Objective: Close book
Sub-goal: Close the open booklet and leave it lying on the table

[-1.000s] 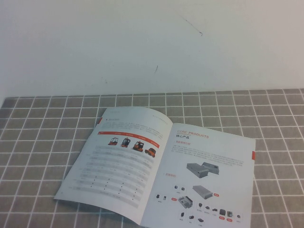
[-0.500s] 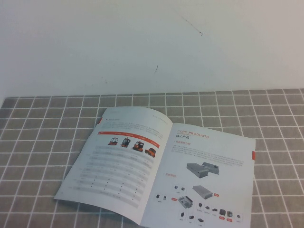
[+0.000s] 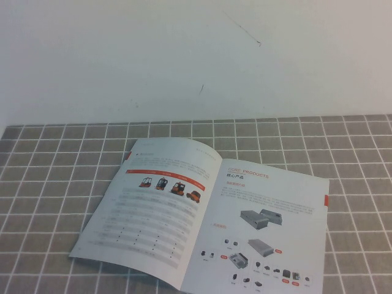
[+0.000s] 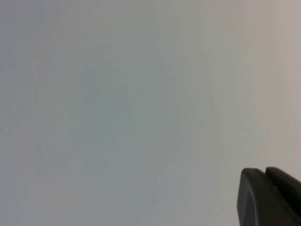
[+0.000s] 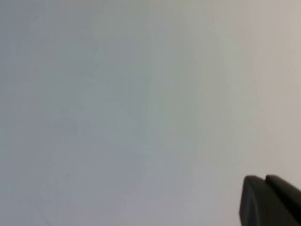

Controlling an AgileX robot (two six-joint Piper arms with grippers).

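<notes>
1. High view: the book [image 3: 208,220] lies open and face up on the surface [image 3: 49,159], toward the near edge and a little right of centre. Its near corner is cut off by the frame.
2. High view: the left page [image 3: 150,208] carries a red band, a row of small vehicle pictures and a table, and it bows up slightly at the spine. The right page [image 3: 269,226] is headed "CORE PRODUCTS" in red, above grey boxes and small parts.
3. Left wrist view: a dark part of the left end effector [image 4: 268,197] stands against a plain pale background. Whether it is open or closed cannot be told, nor where it is relative to the book.
4. Right wrist view: the right end effector [image 5: 268,200] shows as a similar dark part against a similar pale background. Its state and its place relative to the book likewise cannot be told.
5. Only the high view shows the book and the surface, and only the wrist views show the end effectors.
6. The surface is grey, ruled into squares by white lines.
7. Behind it rises a pale wall [image 3: 184,61] bearing a few small dark marks [image 3: 259,43].
</notes>
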